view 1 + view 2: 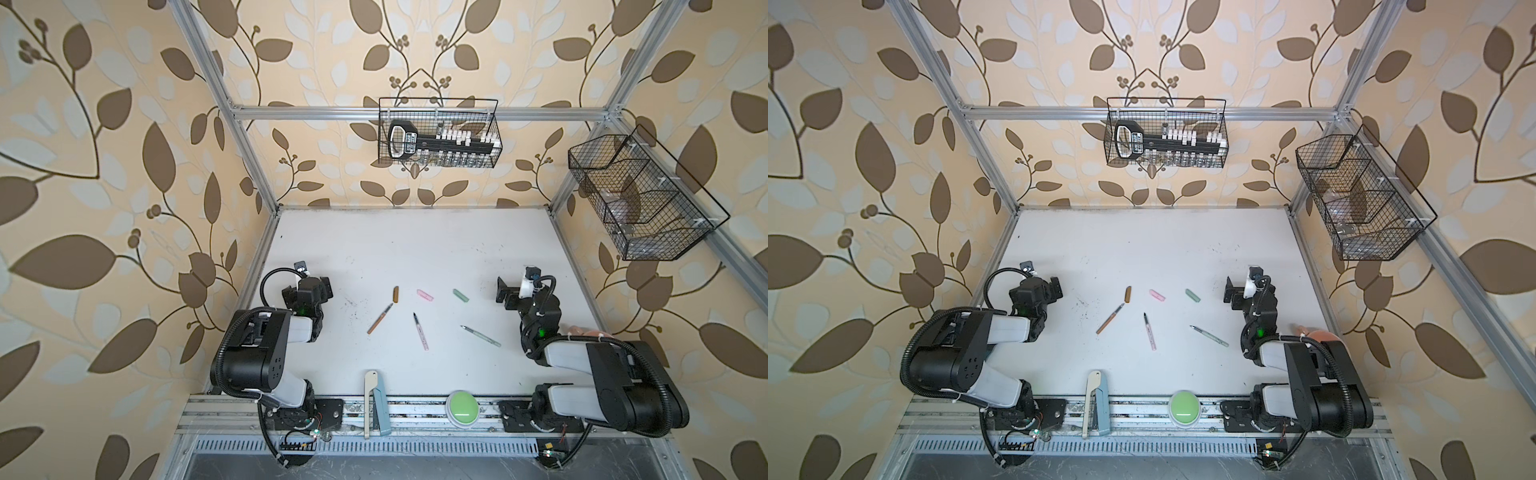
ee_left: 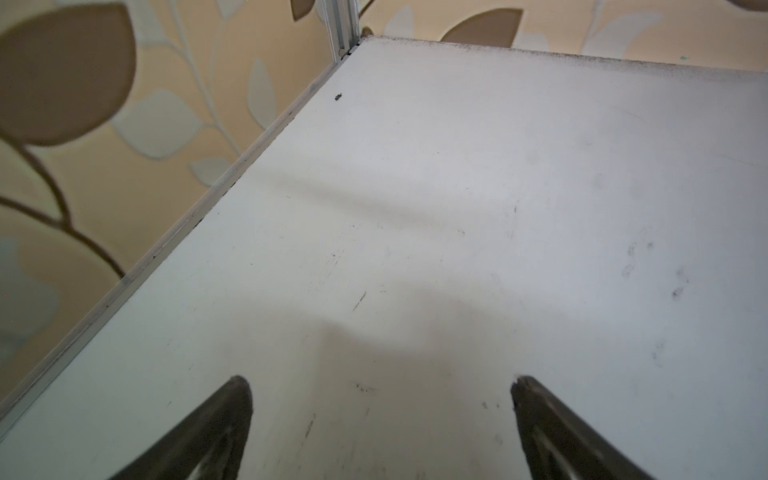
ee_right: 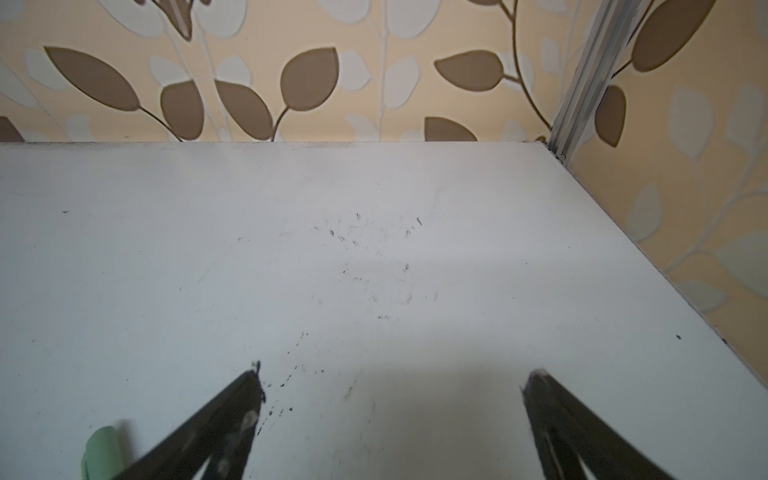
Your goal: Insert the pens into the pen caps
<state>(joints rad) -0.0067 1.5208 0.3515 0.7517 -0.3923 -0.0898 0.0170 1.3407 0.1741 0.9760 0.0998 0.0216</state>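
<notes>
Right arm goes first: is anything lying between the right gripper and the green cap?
Nothing visible does. Only bare table separates the open right gripper from the green cap; the pink cap lies beyond it.

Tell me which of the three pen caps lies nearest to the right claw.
The green cap: rightmost in the row, close beside the right claw. The pink cap and the brown cap lie farther from it.

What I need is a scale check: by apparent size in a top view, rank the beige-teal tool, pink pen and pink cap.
Largest to smallest:
1. beige-teal tool
2. pink pen
3. pink cap, clearly the shortest
</notes>
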